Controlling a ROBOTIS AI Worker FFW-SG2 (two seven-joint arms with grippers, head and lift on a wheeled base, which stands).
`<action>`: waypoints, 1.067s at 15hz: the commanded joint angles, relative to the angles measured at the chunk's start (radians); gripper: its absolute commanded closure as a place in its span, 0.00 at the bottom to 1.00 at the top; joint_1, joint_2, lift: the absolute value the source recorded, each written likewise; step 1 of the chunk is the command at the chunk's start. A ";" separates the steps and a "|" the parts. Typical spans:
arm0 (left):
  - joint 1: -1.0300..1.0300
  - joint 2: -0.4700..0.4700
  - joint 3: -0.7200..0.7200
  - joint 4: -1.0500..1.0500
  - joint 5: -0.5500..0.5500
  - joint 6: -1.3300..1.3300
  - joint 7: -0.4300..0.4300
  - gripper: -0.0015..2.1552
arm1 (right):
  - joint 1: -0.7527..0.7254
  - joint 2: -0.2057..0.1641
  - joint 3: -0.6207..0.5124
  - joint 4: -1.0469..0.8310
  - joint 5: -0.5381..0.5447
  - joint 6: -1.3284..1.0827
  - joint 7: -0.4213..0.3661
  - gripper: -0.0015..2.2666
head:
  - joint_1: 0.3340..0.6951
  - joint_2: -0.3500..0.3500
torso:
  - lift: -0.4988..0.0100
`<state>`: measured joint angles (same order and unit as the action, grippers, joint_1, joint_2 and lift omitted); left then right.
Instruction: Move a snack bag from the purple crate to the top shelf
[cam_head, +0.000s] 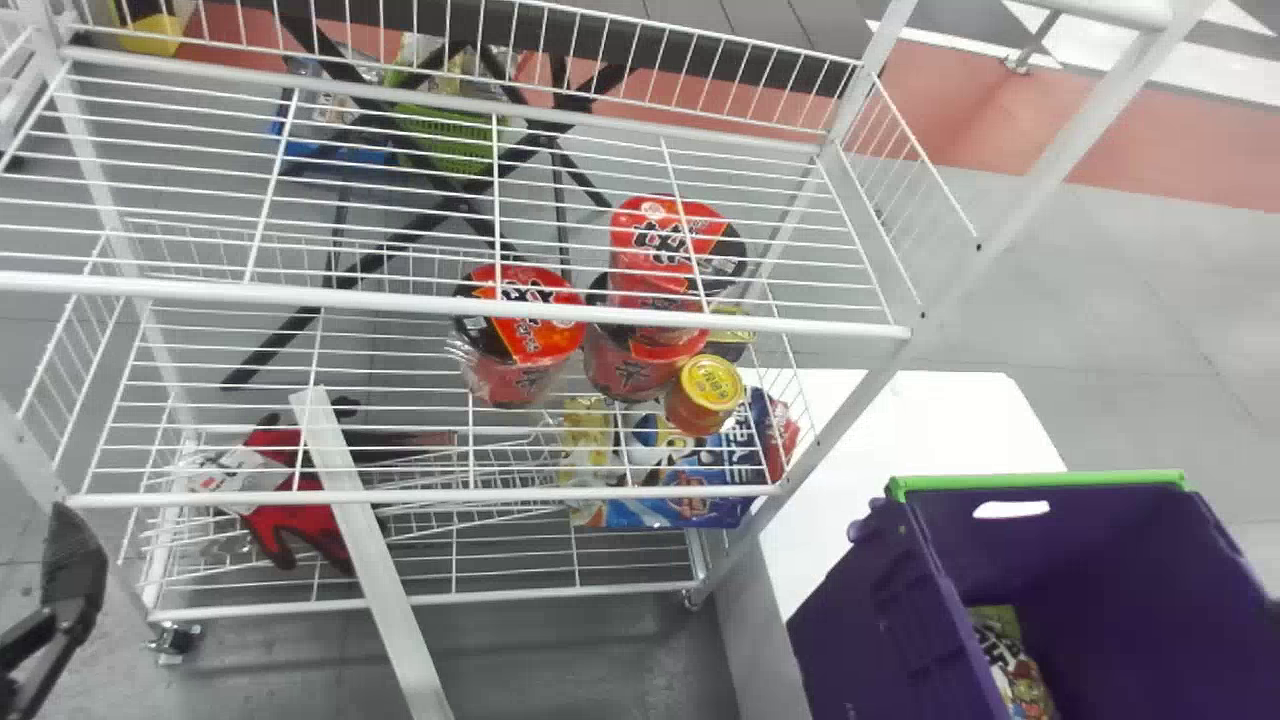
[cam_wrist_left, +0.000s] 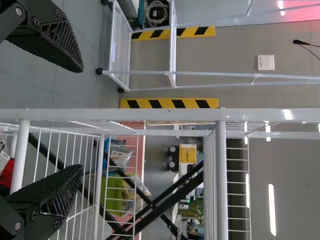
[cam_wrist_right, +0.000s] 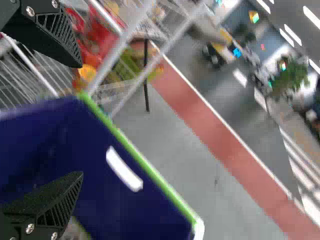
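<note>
The small, shiny snack bag with a green top (cam_head: 1010, 655) is down in the purple plastic crate (cam_head: 1100, 560), close to the wall nearest the white wire rack (cam_head: 300, 293). That wall is my first worry. My right black end effector (cam_wrist_right: 82, 119) is at the crate, with its two flat fingers apart and nothing between them. If I go down too close to that side, one finger could bump the wall, or I could pinch wall and bag together and drag the whole crate along the white counter (cam_head: 930, 400).

I think the next job is to dip in and grab the bag. It looks soft, so a grip on just its tip may let it slip out, and a hard squeeze may crush what is inside. I should lift it straight up, well over the crate's green top edge (cam_head: 1040, 480), or it could catch there.

Then comes the rack. The bag or my arm could hit the right front post or the shelf's front edge if I swing across too low. Let go too near that edge, the bag could tip off. My left black end effector (cam_wrist_left: 82, 119), fingers apart too, is by the rack's left end, so I must not swing that far.
</note>
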<state>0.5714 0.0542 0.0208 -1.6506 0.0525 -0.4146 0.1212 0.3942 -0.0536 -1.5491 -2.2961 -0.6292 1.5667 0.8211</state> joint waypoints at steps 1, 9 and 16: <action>0.002 -0.002 -0.001 0.002 -0.002 0.000 0.000 0.07 | 0.035 -0.035 0.044 0.116 0.126 0.005 0.000 0.01 | 1.00 0.00 | 0.09; 0.007 -0.005 -0.009 0.002 -0.005 -0.013 0.003 0.07 | 0.043 -0.282 0.360 0.532 0.462 0.005 0.000 0.02 | 1.00 0.00 | 0.09; 0.007 -0.007 -0.012 0.011 -0.003 -0.034 0.015 0.07 | 0.028 -0.353 0.655 0.713 0.815 0.005 0.107 0.05 | 1.00 0.00 | 0.09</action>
<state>0.5783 0.0476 0.0114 -1.6437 0.0485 -0.4358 0.1339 0.4220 -0.4024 -0.9476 -1.6179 0.1334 1.5670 0.9248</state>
